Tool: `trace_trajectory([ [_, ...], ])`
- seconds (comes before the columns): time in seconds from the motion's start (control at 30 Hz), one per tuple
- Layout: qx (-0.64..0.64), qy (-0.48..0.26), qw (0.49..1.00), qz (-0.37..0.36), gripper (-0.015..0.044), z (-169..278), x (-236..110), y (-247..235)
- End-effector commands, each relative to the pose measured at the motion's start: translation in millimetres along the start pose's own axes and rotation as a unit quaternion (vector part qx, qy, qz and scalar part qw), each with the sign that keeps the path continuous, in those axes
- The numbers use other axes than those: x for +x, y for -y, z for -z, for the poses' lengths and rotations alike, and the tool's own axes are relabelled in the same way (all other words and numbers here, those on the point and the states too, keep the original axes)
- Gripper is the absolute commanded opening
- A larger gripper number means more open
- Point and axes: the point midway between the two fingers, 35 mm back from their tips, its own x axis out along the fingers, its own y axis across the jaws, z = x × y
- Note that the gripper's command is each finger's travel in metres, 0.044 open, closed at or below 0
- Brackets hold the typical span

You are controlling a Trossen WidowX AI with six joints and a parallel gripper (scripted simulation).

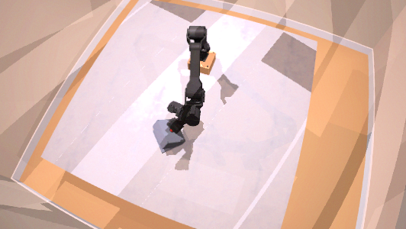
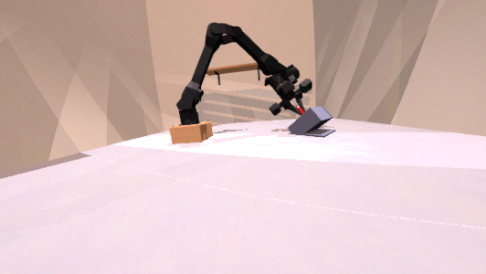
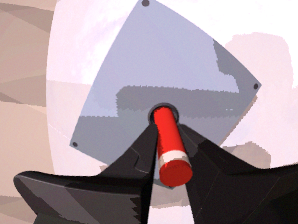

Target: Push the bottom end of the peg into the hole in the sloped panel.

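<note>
A round red peg [image 1: 171, 130] [image 2: 301, 110] [image 3: 169, 137] with a pale band near its top end has its lower end inside the round hole [image 3: 151, 116] of the sloped grey-blue panel [image 1: 160, 131] [image 2: 309, 121] [image 3: 155, 65]. In the wrist view the peg lines up closely with the hole; its bottom end is hidden inside. My gripper [image 1: 173, 127] [image 2: 300, 107] [image 3: 166, 130] is shut on the peg, one black finger on each side. The fingertips are close to the panel face around the hole. How deep the bottom end sits cannot be seen.
The arm's orange-brown base block [image 1: 206, 66] [image 2: 189, 133] stands behind the panel, away from the hole. The panel's block rests on a thin base plate [image 2: 325, 132]. Dark screw-like dots mark the panel's corners. Shadows lie across the panel and table.
</note>
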Motion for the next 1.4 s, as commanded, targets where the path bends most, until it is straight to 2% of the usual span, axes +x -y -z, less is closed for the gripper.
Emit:
trace_trajectory([
  [0.0, 0.000, 0.000, 1.000, 0.000, 0.0131, 0, 0, 0],
  [0.4, 0.000, 0.000, 1.000, 0.000, 0.0440, 1, -6, 0],
  [1.37, -0.002, -0.003, 1.000, 0.003, 0.0440, 5, -80, 3],
])
